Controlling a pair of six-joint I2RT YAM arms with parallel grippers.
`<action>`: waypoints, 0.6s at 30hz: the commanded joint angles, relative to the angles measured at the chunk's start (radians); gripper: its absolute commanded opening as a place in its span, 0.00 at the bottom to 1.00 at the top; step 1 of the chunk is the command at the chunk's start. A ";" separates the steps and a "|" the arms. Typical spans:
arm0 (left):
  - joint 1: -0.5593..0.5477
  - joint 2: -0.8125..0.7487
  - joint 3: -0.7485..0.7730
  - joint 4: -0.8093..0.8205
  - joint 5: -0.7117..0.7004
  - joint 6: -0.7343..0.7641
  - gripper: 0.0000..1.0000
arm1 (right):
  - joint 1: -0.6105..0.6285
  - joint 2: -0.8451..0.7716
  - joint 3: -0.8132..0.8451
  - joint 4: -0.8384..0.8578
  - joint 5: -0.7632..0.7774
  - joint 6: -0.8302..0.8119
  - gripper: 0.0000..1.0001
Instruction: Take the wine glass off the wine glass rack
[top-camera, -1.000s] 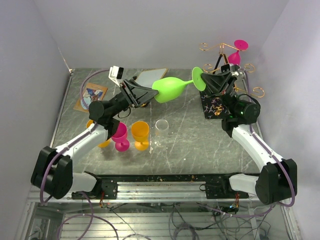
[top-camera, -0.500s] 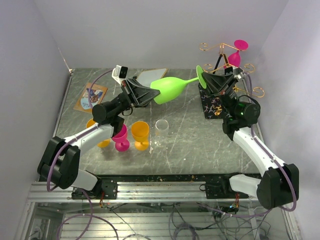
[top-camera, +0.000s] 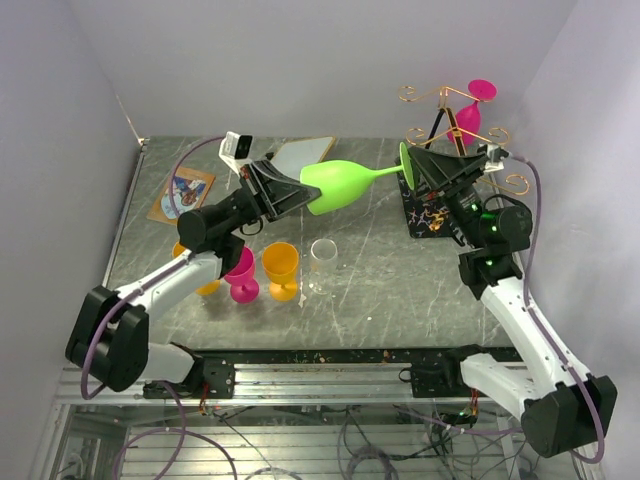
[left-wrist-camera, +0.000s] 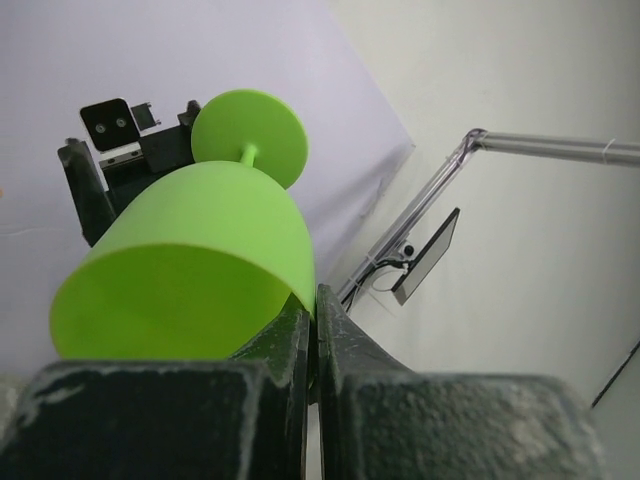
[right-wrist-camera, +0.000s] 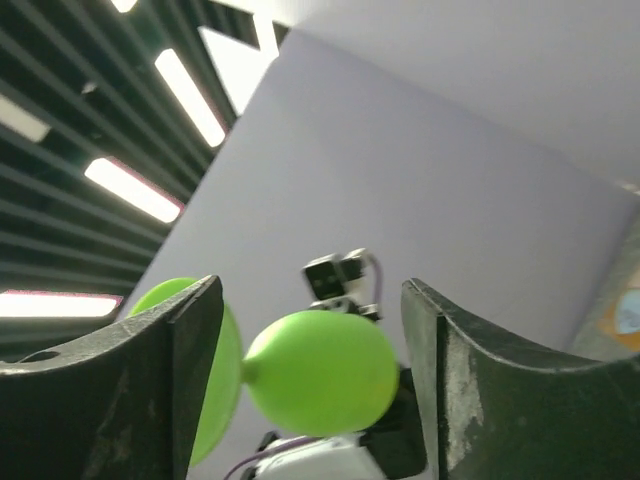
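Right end effector (top-camera: 414, 168) has sprung open off the wine glass (top-camera: 340, 185), whose rim left end effector (top-camera: 308, 196) pinches.

Overhead view looks down; both wrist views share the wine glass (left-wrist-camera: 200, 270).

Table (top-camera: 380, 290): grey marble-patterned top with pale streaks.
10 o'clock: picture card (top-camera: 187, 192), lying flat.
12 o'clock: pale sheet (top-camera: 300, 152), flat at the far edge.
2 o'clock: wine glass rack (top-camera: 426, 215), standing on its black veined base.
Centre: clear tumbler (top-camera: 323, 262), upright.
8 o'clock: orange goblet (top-camera: 281, 268), pink goblet (top-camera: 242, 272) and second orange cup (top-camera: 206, 288), close together.
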 joint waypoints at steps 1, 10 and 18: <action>-0.005 -0.069 -0.006 -0.111 0.045 0.133 0.07 | 0.000 -0.068 0.032 -0.268 0.145 -0.222 0.76; -0.132 -0.251 0.177 -1.144 -0.110 0.792 0.07 | 0.001 -0.206 0.179 -0.694 0.597 -0.555 0.83; -0.320 -0.199 0.320 -1.550 -0.328 1.038 0.07 | 0.000 -0.274 0.183 -0.707 0.733 -0.694 0.88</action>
